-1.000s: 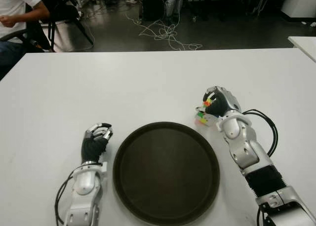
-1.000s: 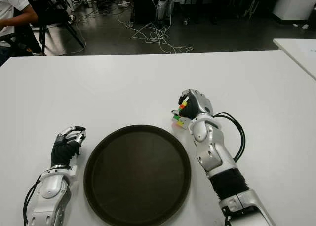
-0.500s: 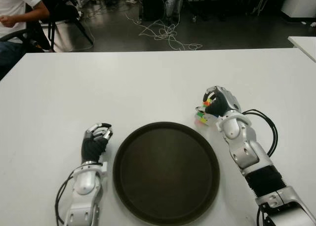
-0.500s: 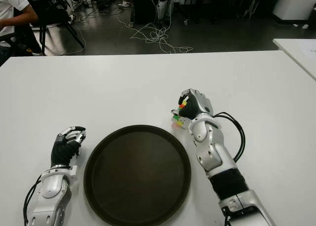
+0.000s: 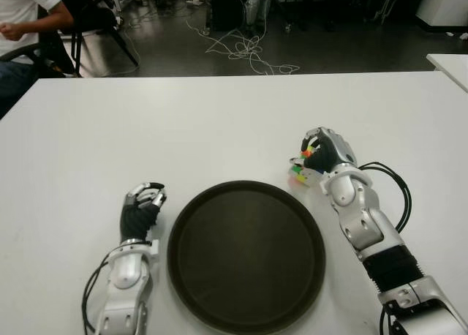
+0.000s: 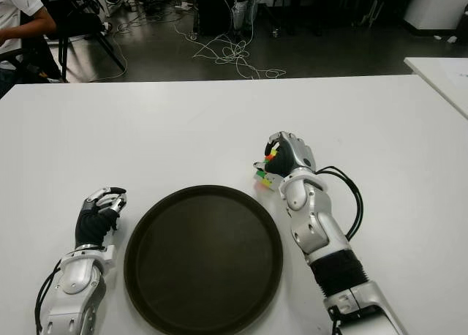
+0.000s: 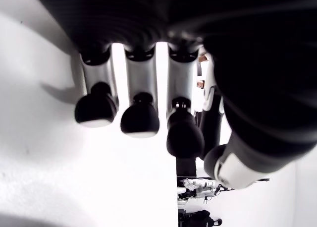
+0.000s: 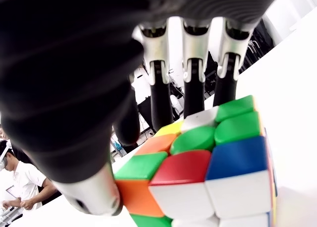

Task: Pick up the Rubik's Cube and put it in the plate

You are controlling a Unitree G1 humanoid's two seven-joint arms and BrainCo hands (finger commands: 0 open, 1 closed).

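Eye views: nothing has shifted since a second ago; one Rubik's Cube (image 5: 300, 172) sits at the single plate's (image 5: 219, 291) 1 o'clock, wrapped by the right hand (image 5: 325, 153). Left hand (image 5: 142, 207) shows at 9 o'clock. Left wrist: fingers (image 7: 140, 119) curled, empty. Right wrist: fingers (image 8: 160, 90) clasp the cube.
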